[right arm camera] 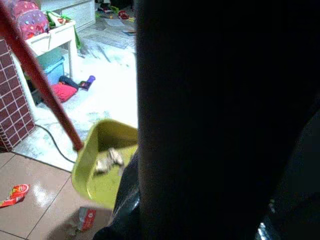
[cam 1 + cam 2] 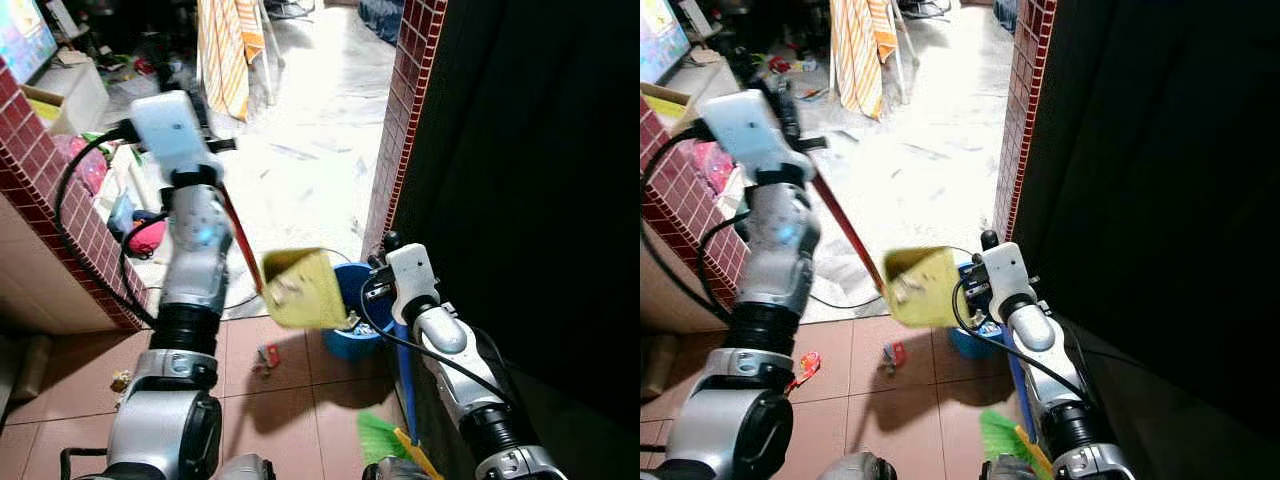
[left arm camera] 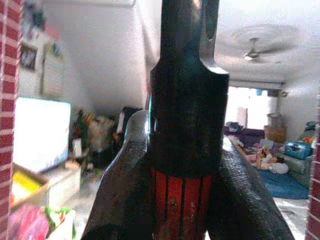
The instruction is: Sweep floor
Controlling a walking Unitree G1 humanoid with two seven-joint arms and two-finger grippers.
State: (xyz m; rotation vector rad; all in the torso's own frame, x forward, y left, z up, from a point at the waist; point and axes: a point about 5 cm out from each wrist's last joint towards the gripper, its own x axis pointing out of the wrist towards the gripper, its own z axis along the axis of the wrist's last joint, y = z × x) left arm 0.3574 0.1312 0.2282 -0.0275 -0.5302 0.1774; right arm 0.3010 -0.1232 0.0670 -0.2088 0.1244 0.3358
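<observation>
— Where is the dustpan (image 2: 300, 288) right now?

— Lifted off the floor (image 2: 290, 390), in the middle of the scene. The left gripper (image 3: 182, 165) has its jaws clenched on the red handle (image 2: 240, 245), which runs from that gripper, up at the left, down and to the right to the yellow pan. A pale clump of debris (image 1: 107, 159) lies inside the pan.

— And what does the next move turn on?

— On the pan's place relative to the blue bin (image 2: 362, 320). The bin stands on the floor just right of and below the pan, against the red brick pillar (image 2: 405, 110). The pan's right edge overlaps the bin's rim in the head views, so it looks to be over or just beside the opening; which one cannot be told. Judging by the task, tipping the pan toward the right would drop the debris in.

— Which arm is nearer the bin?

— The right arm (image 2: 450, 350), close beside it, but the left one carries the pan. Whether the right jaws are clenched or released cannot be told; that wrist view is mostly dark.

— Anything left to sweep?

— Yes: a red wrapper (image 2: 807, 366) and a small scrap (image 2: 267, 355) lie on the near tiles, left of the bin. The green broom (image 2: 385, 440) rests at the near right.
</observation>
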